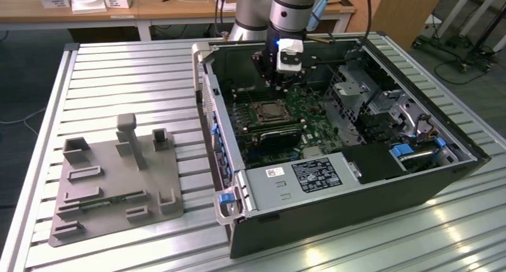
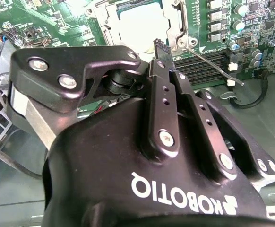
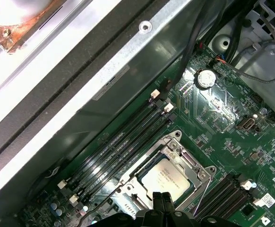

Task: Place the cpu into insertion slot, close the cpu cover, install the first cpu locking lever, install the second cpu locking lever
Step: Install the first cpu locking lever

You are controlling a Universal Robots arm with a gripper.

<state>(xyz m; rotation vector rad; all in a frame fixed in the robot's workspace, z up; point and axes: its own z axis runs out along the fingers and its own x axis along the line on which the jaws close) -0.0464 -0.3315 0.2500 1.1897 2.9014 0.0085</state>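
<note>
Cpu (image 3: pixel 165 177) looks seated. The gripper (image 3: pixel 161 196), fingers pinched together and empty, hovers just above it, at twelve o'clock of the insertion slot (image 1: pixel 273 113) in the exterior view. The cpu cover (image 3: pixel 196 165) appears down; one locking lever (image 2: pixel 218 67) juts free, seemingly unlatched.

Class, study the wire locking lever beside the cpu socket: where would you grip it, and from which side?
Probably the free end of the locking lever, from above, squeezing across it: it is a slim straight wire lying out over the memory slots.
</note>
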